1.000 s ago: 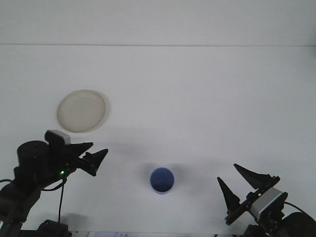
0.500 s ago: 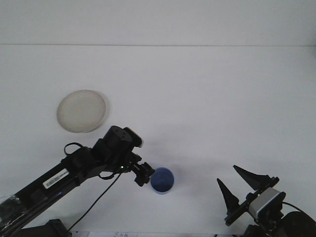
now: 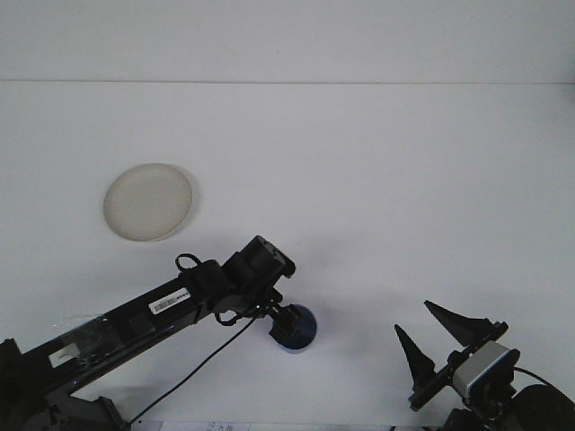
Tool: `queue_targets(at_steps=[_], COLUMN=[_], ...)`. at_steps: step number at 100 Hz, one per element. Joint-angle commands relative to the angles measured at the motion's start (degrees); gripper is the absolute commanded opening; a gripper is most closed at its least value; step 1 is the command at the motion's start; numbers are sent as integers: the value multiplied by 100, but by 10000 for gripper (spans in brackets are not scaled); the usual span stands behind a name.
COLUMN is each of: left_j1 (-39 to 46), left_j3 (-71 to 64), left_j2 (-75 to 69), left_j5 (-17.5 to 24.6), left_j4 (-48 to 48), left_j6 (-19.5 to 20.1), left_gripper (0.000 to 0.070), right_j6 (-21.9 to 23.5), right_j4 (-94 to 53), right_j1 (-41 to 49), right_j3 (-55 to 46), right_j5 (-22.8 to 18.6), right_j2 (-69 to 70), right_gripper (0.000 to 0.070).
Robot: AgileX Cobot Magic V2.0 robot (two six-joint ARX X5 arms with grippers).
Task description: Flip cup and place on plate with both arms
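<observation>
We see a white tabletop (image 3: 377, 180). The left arm (image 3: 135, 314) extends across it to the blue cup (image 3: 298, 330); the left gripper (image 3: 286, 321) sits on the cup's left rim, and we cannot tell how its jaws stand. The cream plate (image 3: 148, 201) lies well up-left of the cup. The right gripper (image 3: 438, 337) waits right of the cup, jaws spread.
</observation>
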Motion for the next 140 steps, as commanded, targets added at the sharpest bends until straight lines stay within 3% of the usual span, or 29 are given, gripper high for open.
queue_targets(at_steps=[1, 9, 24, 27, 51, 70, 90, 107, 140], left_j1=[-79, -122, -195, -212, -212, -103, 367, 1432, 4339], left_j3=[127, 127, 127, 127, 177, 675, 1410, 1947, 2249], left_j2=[175, 258, 271, 271, 267, 118, -516, -1099, -638], left_j5=[-28, -31, -31, -28, -28, -42, -708, -1222, -1213], left_j4=[46, 63, 61, 52, -140, -837, -1646, -2092, -2050], left_j6=[44, 44, 94, 114, 177, 533, 916, 1263, 1440], left_gripper=[460, 402, 37, 0, 9, 9, 6, 4, 4], right_j6=[-2, -2, 0, 0, 7, 15, 15, 15, 42], right_j4=[31, 17, 15, 15, 15, 15, 17, 17, 17], right_j1=[57, 57, 57, 57, 57, 57, 57, 57, 57], right_j3=[17, 17, 17, 17, 17, 17, 17, 17, 17], right_j5=[4, 4, 4, 4, 7, 9, 48, 48, 48], right_j2=[20, 20, 20, 20, 20, 20, 20, 20, 20], right_gripper=[426, 425, 425, 425, 425, 425, 425, 425, 425])
